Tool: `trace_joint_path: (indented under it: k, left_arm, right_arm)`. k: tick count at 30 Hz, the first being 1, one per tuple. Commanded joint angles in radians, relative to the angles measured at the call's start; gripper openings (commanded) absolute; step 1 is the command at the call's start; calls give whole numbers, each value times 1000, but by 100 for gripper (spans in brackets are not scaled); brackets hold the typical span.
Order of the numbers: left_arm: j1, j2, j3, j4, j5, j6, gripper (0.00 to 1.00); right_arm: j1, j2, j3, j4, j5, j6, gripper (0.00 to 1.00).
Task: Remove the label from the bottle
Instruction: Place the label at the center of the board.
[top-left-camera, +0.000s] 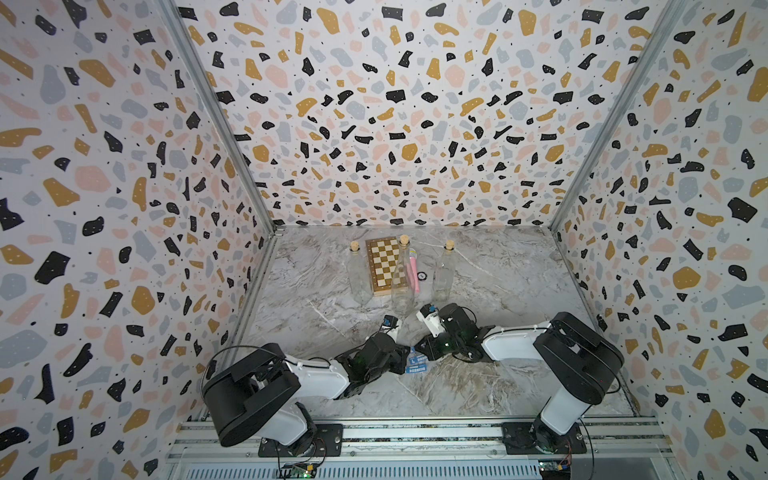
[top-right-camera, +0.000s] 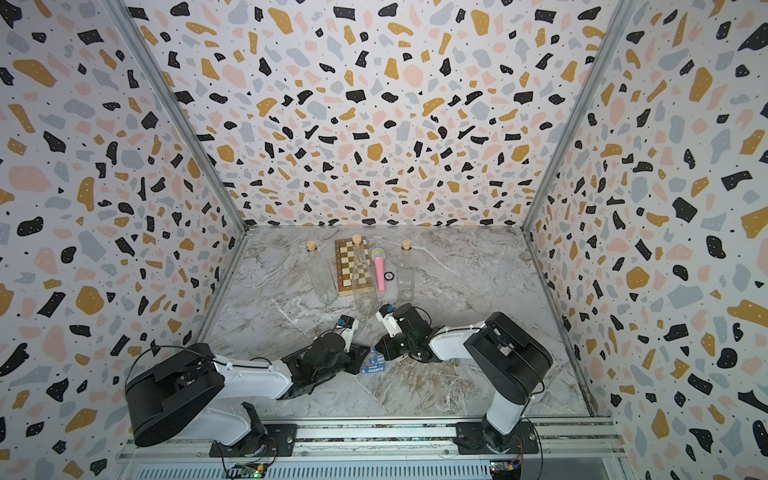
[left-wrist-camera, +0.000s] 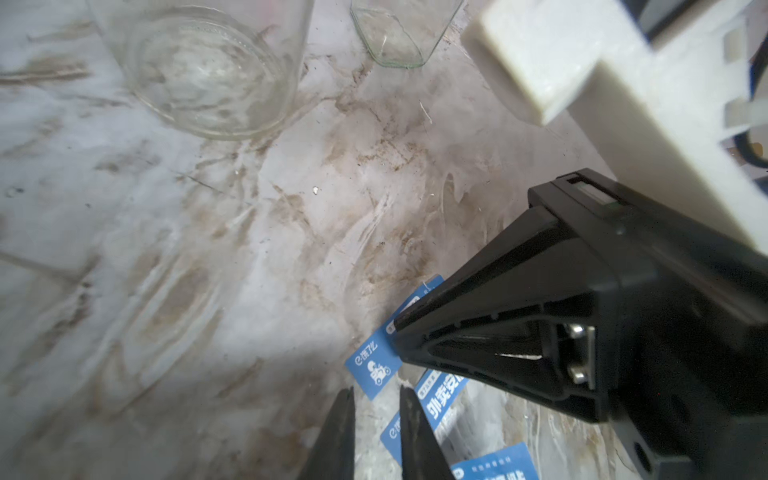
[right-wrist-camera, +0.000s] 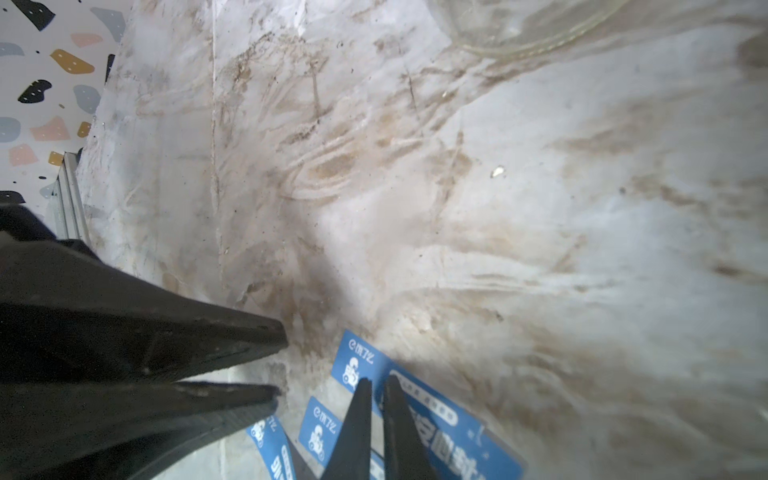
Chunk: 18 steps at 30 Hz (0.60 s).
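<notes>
A clear glass bottle (top-left-camera: 401, 286) with a cork stands mid-table, with no label showing on its glass; its round base (left-wrist-camera: 208, 70) shows in the left wrist view. The blue label (top-left-camera: 415, 362), in several printed pieces, lies on the marble in front of it. My right gripper (right-wrist-camera: 379, 380) is shut, its tips pinching the label's (left-wrist-camera: 374, 368) edge. My left gripper (left-wrist-camera: 377, 392) faces it from the other side. Its jaws are a small way apart over the label pieces, with bare table showing between them. In a top view both grippers (top-right-camera: 359, 361) (top-right-camera: 380, 349) meet at the label (top-right-camera: 372, 363).
Two more corked clear bottles (top-left-camera: 359, 274) (top-left-camera: 444, 274) flank the middle one. A folded chessboard (top-left-camera: 384, 266), a pink microphone (top-right-camera: 379, 270) and a small round black disc (top-left-camera: 422, 275) lie behind. Patterned walls enclose the marble table on three sides.
</notes>
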<state>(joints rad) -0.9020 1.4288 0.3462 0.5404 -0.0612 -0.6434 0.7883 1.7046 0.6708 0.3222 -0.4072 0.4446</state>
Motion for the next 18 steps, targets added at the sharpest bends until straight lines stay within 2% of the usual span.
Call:
trace_joint_path:
  k: [1,18]
  left_arm:
    - [9,-28,-19,-14,-27,19,22]
    - [20,-74,-38,-42,-45,21,24]
  right_arm:
    - [14,16,18,-25,2,6,11]
    - [49,22,50,-38,8,12,11]
